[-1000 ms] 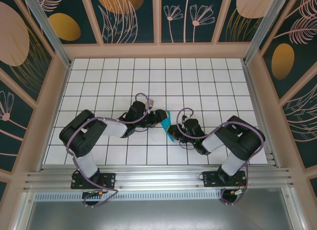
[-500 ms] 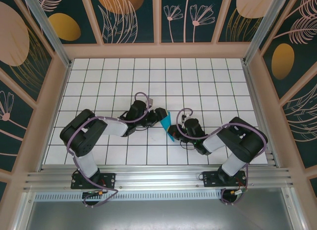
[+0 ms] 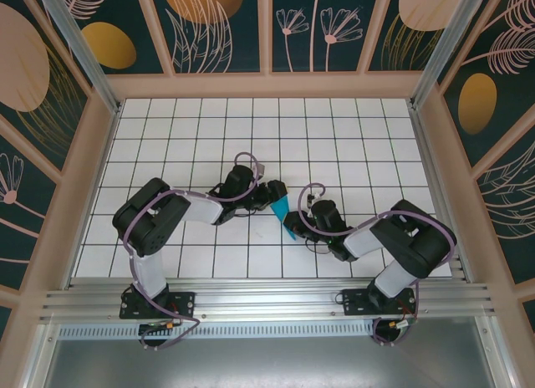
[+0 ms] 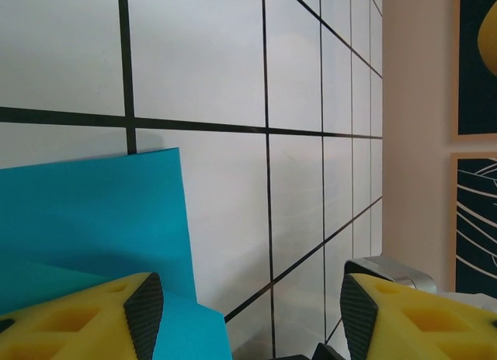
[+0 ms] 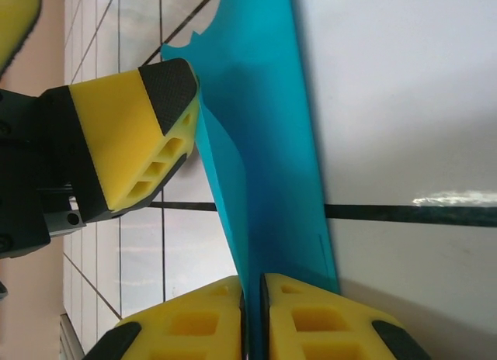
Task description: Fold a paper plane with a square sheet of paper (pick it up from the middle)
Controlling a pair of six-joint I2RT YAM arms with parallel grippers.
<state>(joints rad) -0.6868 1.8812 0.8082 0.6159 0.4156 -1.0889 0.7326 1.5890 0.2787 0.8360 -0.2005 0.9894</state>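
Top external view: two black arms reach in over a white gridded table (image 3: 351, 137) and meet near its middle, with a folded teal sheet (image 3: 282, 207) between their tips. In the last second the left arm's elbow has swung in toward the centre. This has carried the left gripper (image 3: 273, 193) a touch farther and to the right, up against the sheet's far end. The right gripper (image 3: 292, 216) has barely moved, though its elbow has eased outward.

On the right wrist camera, the right gripper's yellow fingers are almost together, with the sheet's near end pinched in the thin slit between them. The left gripper's jaws stand wide and hold nothing. One black-tipped yellow finger (image 5: 136, 139) leans on the sheet's side and the other is well clear of it.

I read this as one arm holding while the other braces for a crease. The sheet is a narrow creased dart, pointed at its near end. Both forearms lie low and nearly level, wrists facing each other
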